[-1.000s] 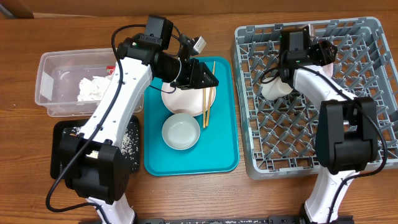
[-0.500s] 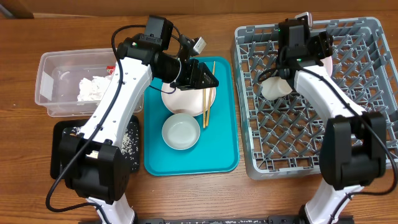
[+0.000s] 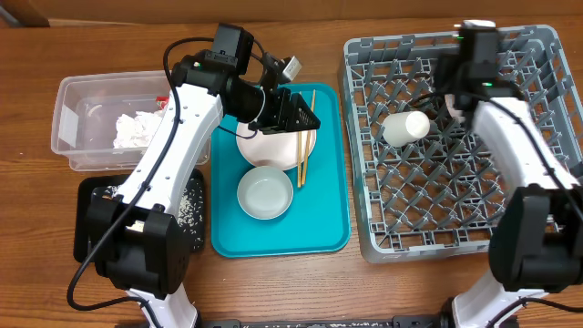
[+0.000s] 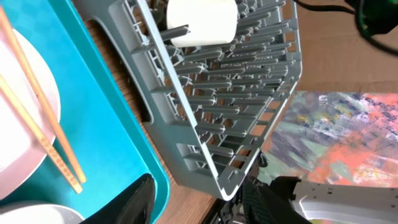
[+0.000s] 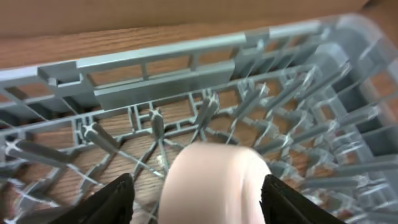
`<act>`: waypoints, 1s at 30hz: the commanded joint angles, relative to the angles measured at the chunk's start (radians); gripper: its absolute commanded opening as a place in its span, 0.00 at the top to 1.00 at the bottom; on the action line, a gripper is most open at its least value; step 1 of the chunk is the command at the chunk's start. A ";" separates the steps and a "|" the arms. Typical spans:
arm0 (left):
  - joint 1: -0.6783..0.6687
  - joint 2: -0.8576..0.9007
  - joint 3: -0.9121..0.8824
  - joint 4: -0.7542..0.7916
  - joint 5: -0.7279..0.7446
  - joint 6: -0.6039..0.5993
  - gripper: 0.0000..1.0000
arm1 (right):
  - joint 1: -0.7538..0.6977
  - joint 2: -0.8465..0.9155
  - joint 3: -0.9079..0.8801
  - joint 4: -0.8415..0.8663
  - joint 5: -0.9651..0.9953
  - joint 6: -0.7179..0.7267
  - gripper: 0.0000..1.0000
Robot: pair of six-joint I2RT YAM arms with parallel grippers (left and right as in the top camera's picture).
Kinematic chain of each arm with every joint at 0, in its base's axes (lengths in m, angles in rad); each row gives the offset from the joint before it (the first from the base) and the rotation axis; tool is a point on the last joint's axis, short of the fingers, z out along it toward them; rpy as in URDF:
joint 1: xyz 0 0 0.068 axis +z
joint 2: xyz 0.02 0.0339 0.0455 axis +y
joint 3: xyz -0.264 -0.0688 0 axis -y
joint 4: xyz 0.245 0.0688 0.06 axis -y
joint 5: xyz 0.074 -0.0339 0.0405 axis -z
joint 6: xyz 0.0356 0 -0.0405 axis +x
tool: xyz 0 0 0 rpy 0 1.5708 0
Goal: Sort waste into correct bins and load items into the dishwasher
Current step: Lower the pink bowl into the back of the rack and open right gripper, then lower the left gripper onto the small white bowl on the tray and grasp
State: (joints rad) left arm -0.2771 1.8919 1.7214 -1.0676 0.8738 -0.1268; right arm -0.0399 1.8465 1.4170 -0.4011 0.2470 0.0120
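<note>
A wooden table (image 3: pixel 36 237) seen from above, with two arms at work. At far left, a clear tub (image 3: pixel 73 100) holds a crumpled napkin (image 3: pixel 135 130) and a scrap of red wrapper (image 3: pixel 162 98), the latter partly hidden by the left arm. Just in front of the tub, a black tray (image 3: pixel 86 196) carries whitish crumbs (image 3: pixel 193 208). At centre, a teal tray (image 3: pixel 323 214) bears a pale plate (image 3: pixel 264 148), a pair of chopsticks (image 3: pixel 304 146) lying across the plate's right edge, and a grey bowl (image 3: pixel 265 193) just beside the plate on its near side. The left gripper (image 3: pixel 305 117) hovers above the plate and chopsticks; in its wrist view the fingers (image 4: pixel 140 199) stand apart with nothing between them. At right, the grey rack (image 3: pixel 392 200) holds a white cup (image 3: pixel 405 128) lying on its side among the pegs. The right gripper (image 5: pixel 196 186) hangs over the rack's far rows, jaws spread wide, above a rounded pink form, probably the pink bowl (image 5: pixel 214 177). The fingers appear clear of it, though this view is blurred.
</note>
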 commanded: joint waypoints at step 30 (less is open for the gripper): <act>0.002 -0.022 0.018 0.024 -0.153 0.007 0.28 | -0.180 -0.051 0.001 -0.077 -0.724 0.206 0.51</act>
State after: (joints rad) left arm -0.2771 1.8919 1.7214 -1.0435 0.7742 -0.1268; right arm -0.2211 1.8465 1.4170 -0.4862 -0.4442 0.2111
